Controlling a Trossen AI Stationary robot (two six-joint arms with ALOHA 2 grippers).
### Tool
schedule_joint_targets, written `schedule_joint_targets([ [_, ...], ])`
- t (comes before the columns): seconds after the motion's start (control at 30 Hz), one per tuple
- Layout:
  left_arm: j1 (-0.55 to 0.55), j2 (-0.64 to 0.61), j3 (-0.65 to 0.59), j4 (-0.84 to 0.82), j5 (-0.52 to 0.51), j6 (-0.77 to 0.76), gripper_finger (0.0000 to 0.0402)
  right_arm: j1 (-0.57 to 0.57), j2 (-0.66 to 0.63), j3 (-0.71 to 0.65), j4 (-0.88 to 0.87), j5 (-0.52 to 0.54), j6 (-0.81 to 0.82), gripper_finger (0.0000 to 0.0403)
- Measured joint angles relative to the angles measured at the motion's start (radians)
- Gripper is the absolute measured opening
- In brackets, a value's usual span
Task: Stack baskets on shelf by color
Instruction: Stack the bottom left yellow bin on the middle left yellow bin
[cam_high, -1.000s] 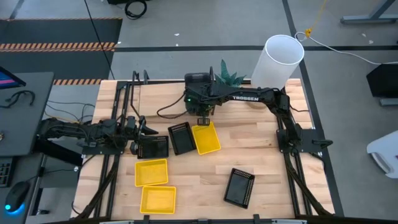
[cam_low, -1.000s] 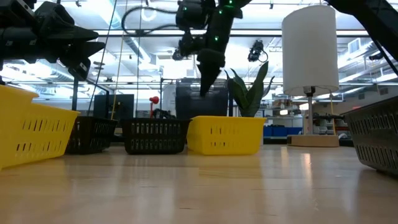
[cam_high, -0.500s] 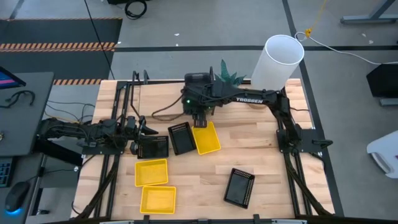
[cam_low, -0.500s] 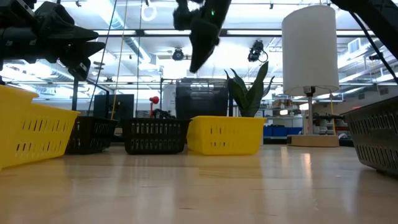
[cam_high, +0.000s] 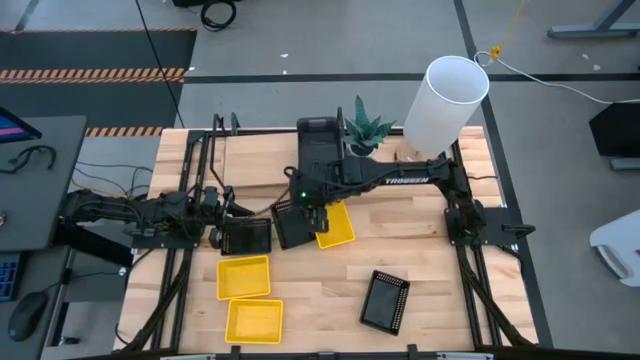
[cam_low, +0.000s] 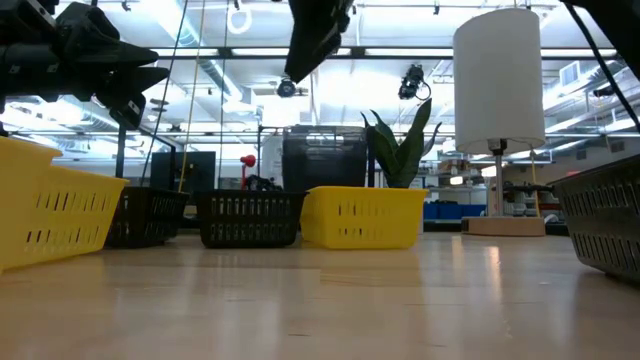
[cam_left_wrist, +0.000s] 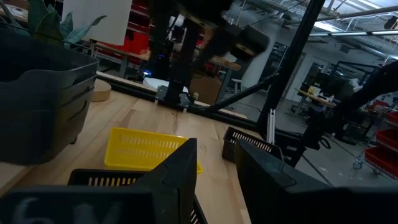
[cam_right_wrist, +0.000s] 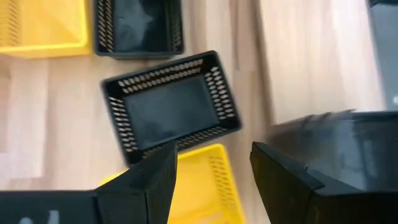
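Observation:
Three yellow baskets show in the high view: one (cam_high: 333, 222) at the middle and two (cam_high: 244, 277) (cam_high: 253, 320) at the near left. There are three black mesh baskets (cam_high: 290, 222) (cam_high: 245, 237) (cam_high: 385, 300). A dark grey stack (cam_high: 320, 135) stands at the far side by the shelf board (cam_high: 250, 160). My right gripper (cam_high: 311, 214) is open and empty, high above the middle black basket (cam_right_wrist: 168, 106) and yellow basket (cam_right_wrist: 199, 180). My left gripper (cam_high: 228, 215) is open just above the left black basket (cam_left_wrist: 118, 180).
A tall white cylinder lamp (cam_high: 455, 95) and a green plant (cam_high: 365, 125) stand at the far right of the table. Black frame rails run along the table's left (cam_high: 185, 260) and right (cam_high: 480, 270) sides. Bare wood lies in the near middle (cam_high: 320, 300).
My right gripper has risen and gone toward the table's left and near edges, from above the far end of the middle yellow basket to above the gap between it and the black basket beside it. The baskets have not moved.

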Motion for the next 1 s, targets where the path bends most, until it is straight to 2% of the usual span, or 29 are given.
schedule_joint_targets([
  [0.43,0.000,0.000,0.000,0.000,0.000,0.000,0.0117,0.122,0.001,-0.155,0.122,-0.004,0.254,0.0209],
  [0.6,0.000,0.000,0.000,0.000,0.000,0.000,0.0117,0.147,0.002,-0.164,0.131,-0.002,0.359,0.0209],
  [0.77,0.000,0.000,0.000,0.000,0.000,0.000,0.0117,0.186,0.003,-0.166,0.164,-0.001,0.398,0.0209],
  [1.0,0.000,0.000,0.000,0.000,0.000,0.000,0.0117,0.248,0.003,-0.166,0.334,0.006,0.390,0.0209],
])
